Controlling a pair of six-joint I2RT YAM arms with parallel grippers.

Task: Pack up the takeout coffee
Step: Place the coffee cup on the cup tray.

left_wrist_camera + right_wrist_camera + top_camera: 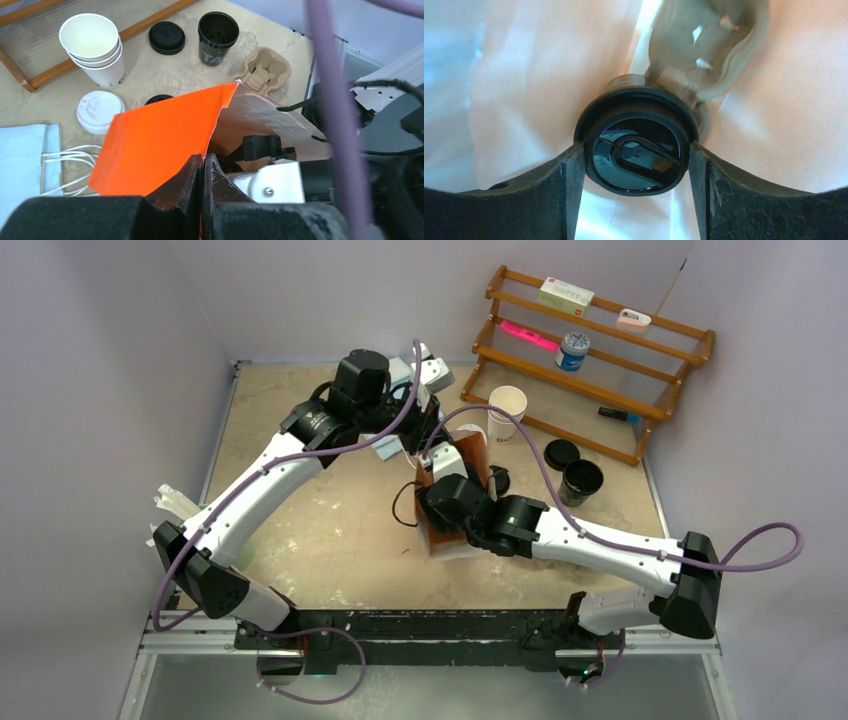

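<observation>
**Lidded cup inside the bag, mouth pinched open**

The right claw (636, 150) is spread to a cup's width, fingers pressed on either side of the lidded black cup (624, 107) it grips. The cup is inside the orange bag (160, 145), right against the pulp carrier (709, 45), probably so it can seat in a pocket. Just beyond, the left claw (202, 170) is pinched tight on the bag's edge, seemingly to prop the mouth open. Farther out on the counter (330, 540) stand an open black cup (218, 31) and two loose black lids (166, 37) (498, 480). That makes two black cups, three black lids and two carriers. There is also a stack of three white cups (95, 50) and one white lid (100, 111).
</observation>
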